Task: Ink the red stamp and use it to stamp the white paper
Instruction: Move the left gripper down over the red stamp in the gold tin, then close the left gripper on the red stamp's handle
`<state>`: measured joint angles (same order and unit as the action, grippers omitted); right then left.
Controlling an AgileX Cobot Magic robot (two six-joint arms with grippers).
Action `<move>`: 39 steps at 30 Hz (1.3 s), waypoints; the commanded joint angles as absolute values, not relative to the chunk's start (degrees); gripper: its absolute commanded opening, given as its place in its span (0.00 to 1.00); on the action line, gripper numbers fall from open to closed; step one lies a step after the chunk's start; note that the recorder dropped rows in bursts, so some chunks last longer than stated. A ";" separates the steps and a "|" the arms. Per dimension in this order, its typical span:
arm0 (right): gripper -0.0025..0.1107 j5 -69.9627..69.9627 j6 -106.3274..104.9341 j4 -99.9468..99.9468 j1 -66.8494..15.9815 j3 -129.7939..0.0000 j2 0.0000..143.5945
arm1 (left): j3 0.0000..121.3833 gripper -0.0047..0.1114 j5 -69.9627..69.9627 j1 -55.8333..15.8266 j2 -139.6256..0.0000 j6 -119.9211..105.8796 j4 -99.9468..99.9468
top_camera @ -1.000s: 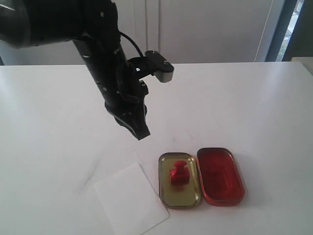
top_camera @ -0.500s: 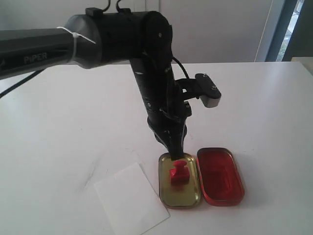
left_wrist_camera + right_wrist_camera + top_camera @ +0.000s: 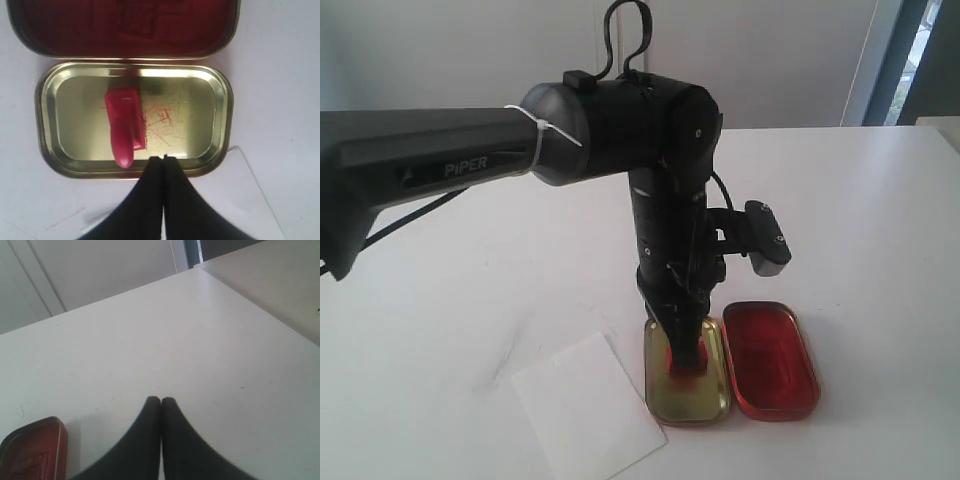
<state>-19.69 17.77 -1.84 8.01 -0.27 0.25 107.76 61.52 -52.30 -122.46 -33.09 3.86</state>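
While left pincer [image 3: 163,159] hangs clenched | red stamp [image 3: 125,120] in gold lid [image 3: 226,107], knob end toward pincer tips | right pincer [image 3: 160,400] clenched

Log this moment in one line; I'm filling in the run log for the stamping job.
left gripper: shut, empty, above lid | stamp: in lid, not yet picked | paper: blank | right gripper: shut, empty

Plain lab-like room, white table [image 3: 440,300], pale panelled wall [image 3: 770,60], window strip [image 3: 923,45] behind

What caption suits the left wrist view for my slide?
Shut left pincer poised by the red stamp in the gold lid.
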 commanded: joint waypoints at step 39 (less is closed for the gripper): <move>0.02 -19.17 18.00 -2.16 7.78 0.00 0.00 | 107.94 0.46 57.06 -49.38 -122.70 -41.06 9.11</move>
<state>-19.69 17.77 -1.84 8.01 -0.27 0.25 107.76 56.27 -49.36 -122.46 -39.11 8.75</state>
